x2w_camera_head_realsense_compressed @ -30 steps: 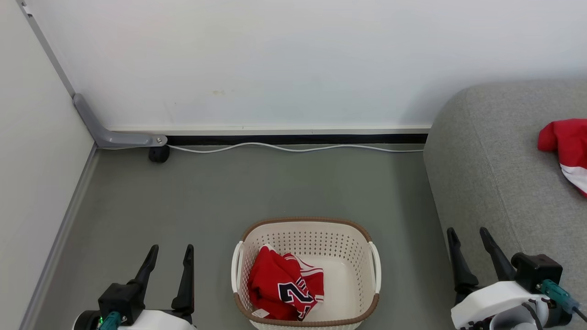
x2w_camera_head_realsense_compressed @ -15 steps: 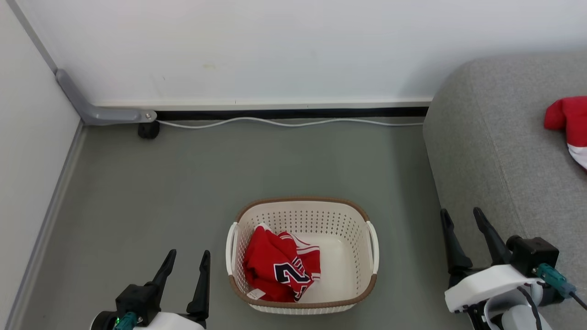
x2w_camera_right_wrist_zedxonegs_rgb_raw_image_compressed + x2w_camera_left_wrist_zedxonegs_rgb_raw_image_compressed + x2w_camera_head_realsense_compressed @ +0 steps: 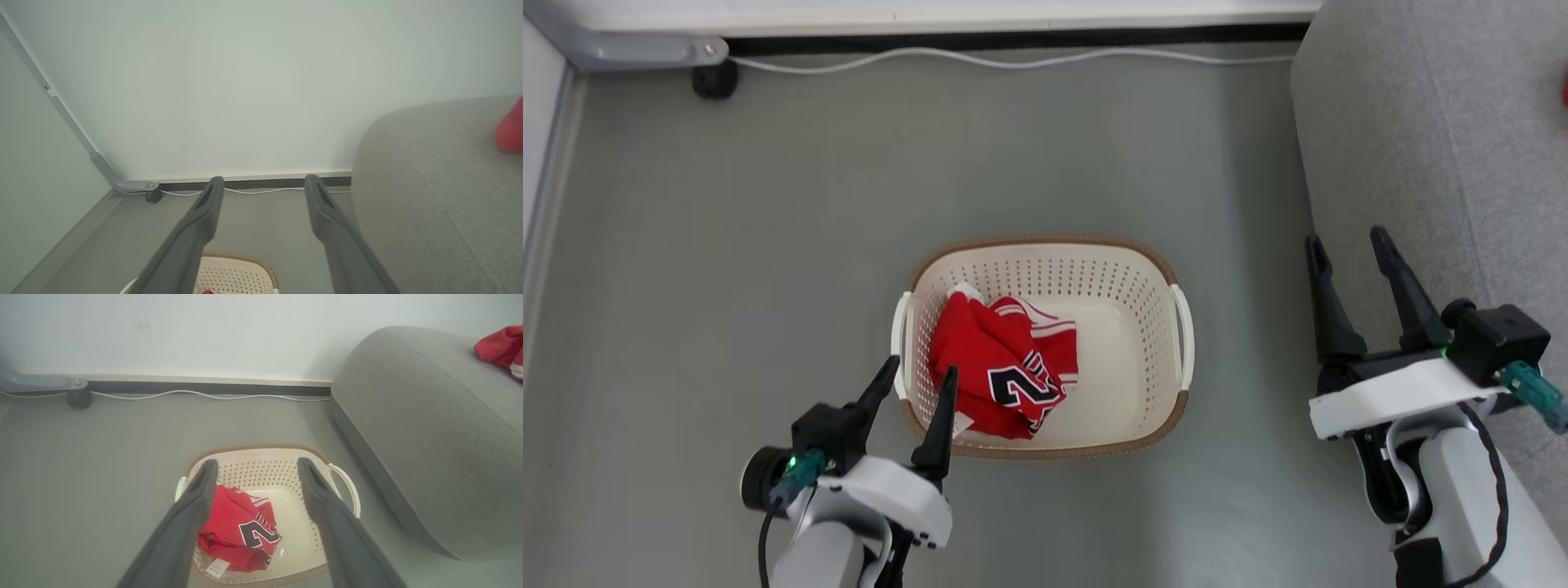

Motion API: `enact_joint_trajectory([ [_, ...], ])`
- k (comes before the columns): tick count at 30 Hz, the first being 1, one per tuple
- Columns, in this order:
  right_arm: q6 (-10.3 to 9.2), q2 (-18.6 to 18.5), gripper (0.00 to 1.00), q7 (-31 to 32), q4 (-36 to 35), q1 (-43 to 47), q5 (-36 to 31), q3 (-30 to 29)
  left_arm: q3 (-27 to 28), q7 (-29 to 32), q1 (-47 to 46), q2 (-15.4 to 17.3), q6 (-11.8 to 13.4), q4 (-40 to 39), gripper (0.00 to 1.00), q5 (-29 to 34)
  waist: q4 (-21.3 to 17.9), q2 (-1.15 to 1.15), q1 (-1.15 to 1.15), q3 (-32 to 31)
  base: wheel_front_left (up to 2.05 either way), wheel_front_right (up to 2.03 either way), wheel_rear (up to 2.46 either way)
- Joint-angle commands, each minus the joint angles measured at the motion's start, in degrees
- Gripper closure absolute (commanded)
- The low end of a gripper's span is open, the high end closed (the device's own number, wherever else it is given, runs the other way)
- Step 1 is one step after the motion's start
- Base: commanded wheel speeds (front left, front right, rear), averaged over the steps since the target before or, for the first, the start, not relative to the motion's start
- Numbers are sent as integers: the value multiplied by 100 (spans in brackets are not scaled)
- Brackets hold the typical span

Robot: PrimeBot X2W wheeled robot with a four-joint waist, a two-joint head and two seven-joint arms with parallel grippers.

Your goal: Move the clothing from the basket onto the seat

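Head view, looking down at a grey floor [image 3: 727, 245]. The camera has tilted lower than a second ago, so the whole scene sits higher in frame and the wall is nearly gone; a white cable [image 3: 1013, 59] runs along the top edge at 12 o'clock.

A cream basket [image 3: 1045, 242] with a brown rim stands on the floor at centre. A crumpled red jersey [image 3: 1001, 367] with a navy-and-white number lies inside it, toward its 9 o'clock side. The grey seat [image 3: 1421, 147] is at 2 o'clock, apart from the basket. In the left wrist view, another red garment [image 3: 500, 347] lies on top of the seat.

The left gripper [image 3: 923, 366], at 7 o'clock, has come in from well left of the basket; its spread fingers now overlap the basket's rim at the jersey's side, holding nothing. The right gripper [image 3: 1344, 237], at 3 o'clock, stays beside the seat's edge, fingers spread wide and empty.
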Motion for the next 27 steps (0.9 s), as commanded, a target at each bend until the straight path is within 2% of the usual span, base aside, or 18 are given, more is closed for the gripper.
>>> enact_joint_trajectory([
  [1, 17, -23, 0, -35, -193, -147, 22, 140, 108, -35, -288, 40, 66, 0, 0, -65, -115, 0, 0, 531, 0, 0, 0],
  [8, 17, 19, 0, -35, -385, -616, 85, 292, -333, -35, -1445, 40, 90, 920, 0, -63, -325, 0, 0, 1314, 0, 0, 0],
  [15, 17, 105, 0, -35, -467, -857, 165, 503, -755, -35, -2603, 40, 53, 2113, 0, 203, -590, 0, 0, 1778, 0, 0, 0],
  [21, 17, 148, 0, -35, -531, -916, 239, 630, -1303, -4, -3560, 40, -112, 3129, 0, 632, -834, 0, 0, 2063, 0, 0, 0],
  [27, 17, 164, 0, -35, -602, -976, 393, 761, -1610, 113, -4199, 40, -232, 3746, 0, 699, -1067, 0, 0, 2346, 0, 0, 0],
])
